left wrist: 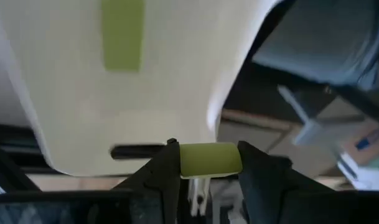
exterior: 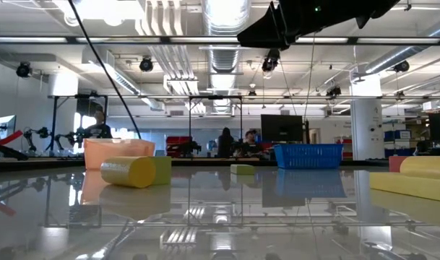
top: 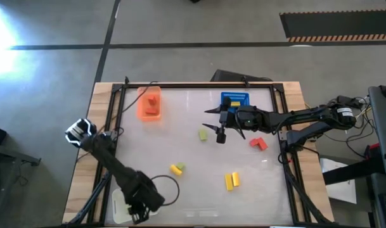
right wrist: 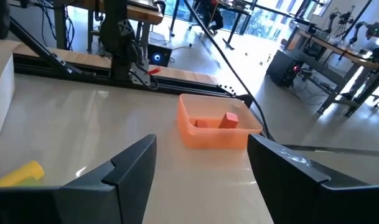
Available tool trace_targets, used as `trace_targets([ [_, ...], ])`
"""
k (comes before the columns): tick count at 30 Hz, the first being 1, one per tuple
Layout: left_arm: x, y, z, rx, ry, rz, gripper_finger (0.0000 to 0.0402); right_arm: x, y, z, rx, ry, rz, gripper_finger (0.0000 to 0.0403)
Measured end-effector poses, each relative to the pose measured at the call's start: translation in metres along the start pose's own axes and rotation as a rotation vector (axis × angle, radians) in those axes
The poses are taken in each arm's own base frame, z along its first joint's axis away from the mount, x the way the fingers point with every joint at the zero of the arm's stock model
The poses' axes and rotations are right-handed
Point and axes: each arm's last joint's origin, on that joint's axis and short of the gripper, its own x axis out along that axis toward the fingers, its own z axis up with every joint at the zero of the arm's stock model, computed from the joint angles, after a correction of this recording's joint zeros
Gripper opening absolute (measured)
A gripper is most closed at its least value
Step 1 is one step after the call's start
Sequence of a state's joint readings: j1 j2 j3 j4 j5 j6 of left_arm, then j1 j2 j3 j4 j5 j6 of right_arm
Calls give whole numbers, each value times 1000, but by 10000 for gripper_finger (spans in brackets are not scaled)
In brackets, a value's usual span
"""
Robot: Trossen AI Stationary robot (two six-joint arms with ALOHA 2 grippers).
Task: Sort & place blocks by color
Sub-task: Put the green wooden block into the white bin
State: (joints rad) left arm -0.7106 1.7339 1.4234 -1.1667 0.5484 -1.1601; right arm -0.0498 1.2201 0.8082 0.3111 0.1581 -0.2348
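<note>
A light green block (left wrist: pixel 210 160) is clamped between the left gripper (left wrist: pixel 209 177) fingers above the white tray (left wrist: pixel 83 93), apparently for dropping beside another green piece (left wrist: pixel 122 34). The right gripper (top: pixel 219 123), jaws apart, is held above the table (top: pixel 180 196) near a green block (top: pixel 203 134).

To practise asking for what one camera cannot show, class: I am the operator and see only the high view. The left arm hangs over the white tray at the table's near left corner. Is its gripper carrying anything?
Observer: Yes. The left gripper is shut on a green block, held above the white tray.
Operator: Is anything in that tray?
Observer: A second green block lies in it.
Operator: And the right arm, mid-table?
Observer: The right gripper is open and empty. Its camera faces the orange tray, which holds red blocks.
</note>
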Motion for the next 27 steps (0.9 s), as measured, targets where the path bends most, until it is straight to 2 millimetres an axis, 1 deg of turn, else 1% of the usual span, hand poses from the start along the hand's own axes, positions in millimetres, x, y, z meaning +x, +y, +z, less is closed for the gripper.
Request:
trace_targets([
  [3,13,1,-1,-9,36,34,113,0,0,1,0,-2,2,242],
  [7,22,6,2,-28,46,70,113,0,2,1,-3,-5,7,239],
  [15,36,19,6,-19,68,123,113,0,2,2,-17,-9,6,238],
  [20,41,24,7,-17,72,139,113,0,2,2,-20,-10,7,237],
  [22,43,26,8,-6,76,144,127,0,2,2,-19,-13,7,238],
  [25,46,29,8,-12,81,157,163,0,2,2,-19,-13,7,237],
  [27,47,30,8,-9,82,164,179,0,2,2,-19,-13,7,237],
])
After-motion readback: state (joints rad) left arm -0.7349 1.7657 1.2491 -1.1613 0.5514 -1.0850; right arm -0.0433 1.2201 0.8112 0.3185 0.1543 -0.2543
